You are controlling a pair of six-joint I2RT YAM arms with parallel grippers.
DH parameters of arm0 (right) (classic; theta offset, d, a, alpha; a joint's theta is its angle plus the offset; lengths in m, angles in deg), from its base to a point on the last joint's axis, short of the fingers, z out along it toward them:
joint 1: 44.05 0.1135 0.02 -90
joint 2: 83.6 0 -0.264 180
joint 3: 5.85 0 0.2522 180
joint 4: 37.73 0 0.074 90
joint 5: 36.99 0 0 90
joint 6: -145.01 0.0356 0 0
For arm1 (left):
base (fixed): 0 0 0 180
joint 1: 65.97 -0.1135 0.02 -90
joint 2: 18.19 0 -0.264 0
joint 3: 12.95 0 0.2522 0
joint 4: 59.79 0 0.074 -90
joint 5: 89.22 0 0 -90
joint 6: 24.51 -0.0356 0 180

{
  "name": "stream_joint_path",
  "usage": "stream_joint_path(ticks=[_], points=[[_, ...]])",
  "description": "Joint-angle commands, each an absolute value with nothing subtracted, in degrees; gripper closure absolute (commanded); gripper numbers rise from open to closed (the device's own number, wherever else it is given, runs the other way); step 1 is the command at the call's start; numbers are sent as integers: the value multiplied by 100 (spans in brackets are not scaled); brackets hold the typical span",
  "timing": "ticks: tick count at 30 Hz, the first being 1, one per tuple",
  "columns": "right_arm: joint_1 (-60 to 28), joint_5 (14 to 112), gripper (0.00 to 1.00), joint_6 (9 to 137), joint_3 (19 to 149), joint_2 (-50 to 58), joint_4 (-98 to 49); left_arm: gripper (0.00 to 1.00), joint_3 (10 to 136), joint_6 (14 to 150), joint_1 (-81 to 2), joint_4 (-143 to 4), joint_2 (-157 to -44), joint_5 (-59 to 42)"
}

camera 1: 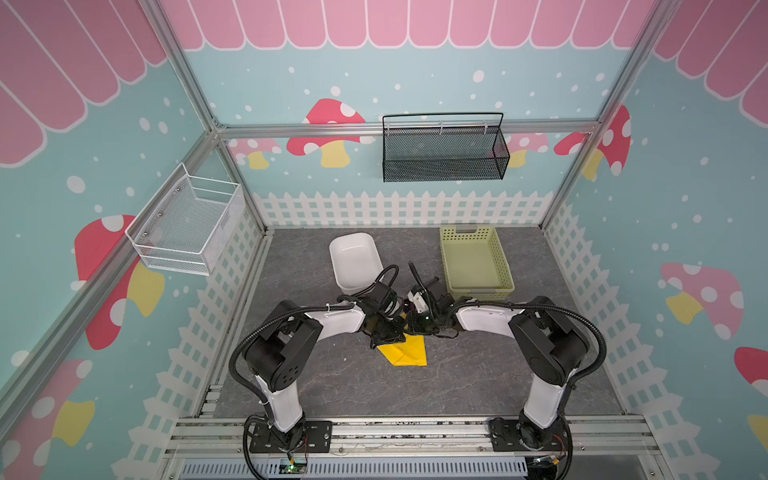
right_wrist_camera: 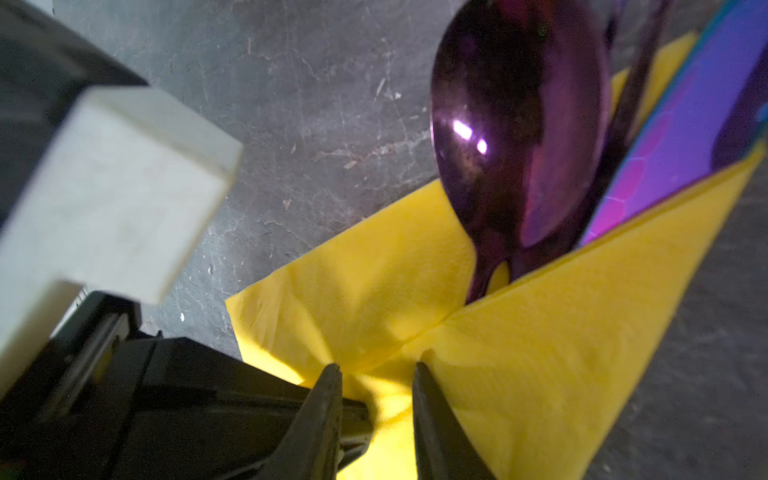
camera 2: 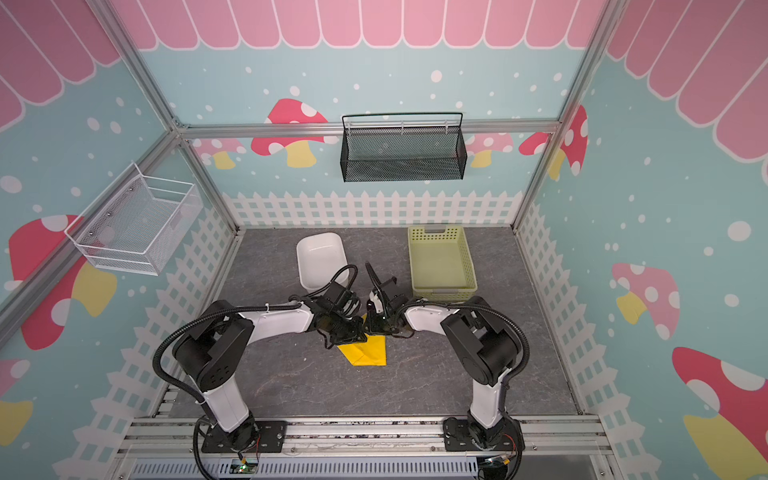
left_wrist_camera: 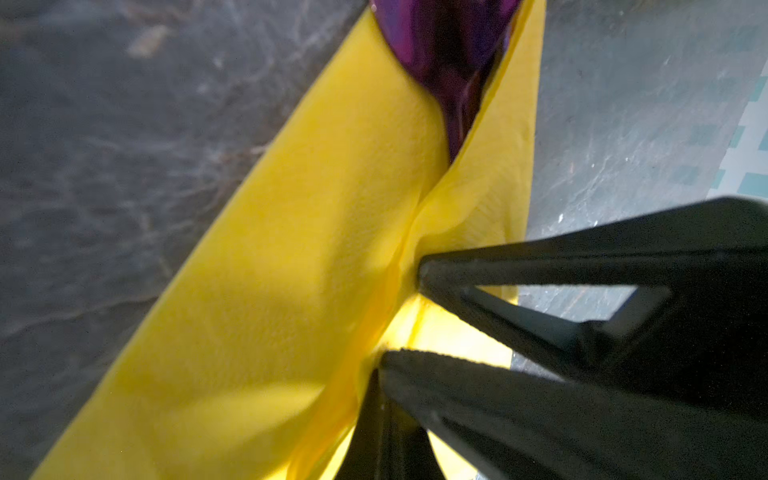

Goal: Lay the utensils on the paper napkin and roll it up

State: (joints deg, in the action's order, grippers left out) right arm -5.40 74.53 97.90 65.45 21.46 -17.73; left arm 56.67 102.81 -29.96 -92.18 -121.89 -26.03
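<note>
One yellow paper napkin (camera 1: 405,353), folded over one purple spoon (right_wrist_camera: 519,137) and one violet knife (right_wrist_camera: 673,137) on the worktop (camera 1: 478,374), is pinched by the left gripper (left_wrist_camera: 401,313), jaws closed, and straddled by the right gripper (right_wrist_camera: 376,372), jaws slightly parted.

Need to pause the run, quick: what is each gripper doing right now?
Left gripper: closed, pinching a fold of the paper napkin.
Right gripper: open, jaws slightly apart at the paper napkin, not clamping it.
</note>
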Motion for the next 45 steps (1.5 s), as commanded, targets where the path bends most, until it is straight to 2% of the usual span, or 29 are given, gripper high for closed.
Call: stream_joint_path(ticks=[1,10,17,20,26,33,45], points=[[-477,7420,68,9670,6722,2128,-1504,100,5511,10319,-3028,-9535,-12353,-2354],[-477,7360,75,9517,6853,1575,-1064,100,5521,10331,-3028,-9535,-12319,-2331],[-477,7546,91,9550,6522,1510,-1172,100,5522,10324,-3022,-9535,-12305,-2323],[-477,7772,94,9612,6367,1634,-1397,100,5517,10328,-3027,-9535,-12287,-2319],[-476,8127,95,9763,6122,1900,-1850,100,5495,10345,-3029,-9535,-12272,-2307],[-477,7731,95,9640,6084,2156,-1677,100,5489,10354,-3029,-9535,-12234,-2305],[-477,7663,95,9565,6017,2392,-1677,100,5530,10392,-3028,-9570,-12107,-2306]])
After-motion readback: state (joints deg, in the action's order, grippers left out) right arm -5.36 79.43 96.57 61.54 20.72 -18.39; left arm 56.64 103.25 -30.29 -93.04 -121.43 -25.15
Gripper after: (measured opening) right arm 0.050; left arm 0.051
